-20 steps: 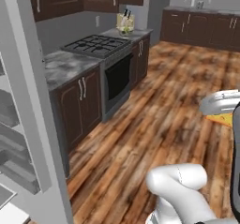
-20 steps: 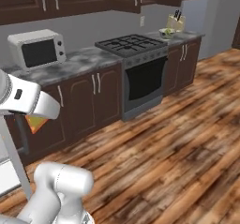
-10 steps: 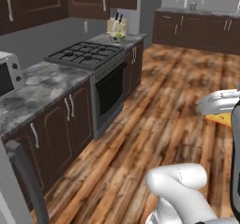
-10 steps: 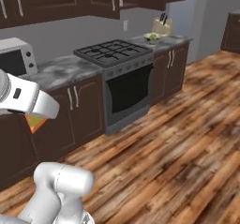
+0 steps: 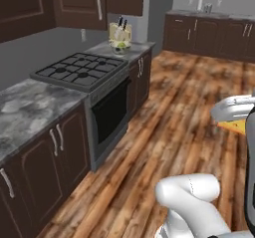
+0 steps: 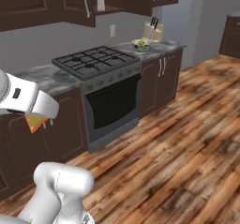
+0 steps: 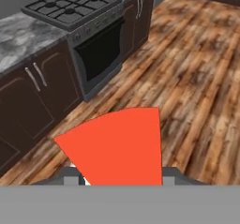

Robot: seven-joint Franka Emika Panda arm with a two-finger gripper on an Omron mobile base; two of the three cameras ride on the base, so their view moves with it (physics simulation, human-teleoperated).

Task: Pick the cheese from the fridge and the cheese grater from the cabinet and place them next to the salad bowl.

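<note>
My gripper (image 6: 36, 119) is shut on the cheese (image 6: 35, 123), an orange wedge that hangs under the white hand over the wooden floor. The same cheese (image 7: 117, 145) spreads across the lower middle of the hand view and covers the fingertips. The salad bowl (image 6: 140, 43) with green lettuce stands on the counter right of the stove, also seen as the salad bowl (image 5: 120, 45). Above, the dark cabinet (image 6: 70, 0) has one bay open, with a small pale grey thing (image 6: 101, 2) that looks like the cheese grater. The fridge is out of view.
A black gas stove (image 5: 79, 70) with an oven below sits in the grey marble counter (image 5: 30, 102). A knife block (image 6: 153, 30) stands behind the bowl. Dark base cupboards (image 7: 33, 101) line the wall. Wooden floor (image 5: 189, 107) stretches to the right.
The whole picture has slid left as the base moves: the fridge and microwave left the views, and stove and bowl came closer. The cheese stays in my grip.
</note>
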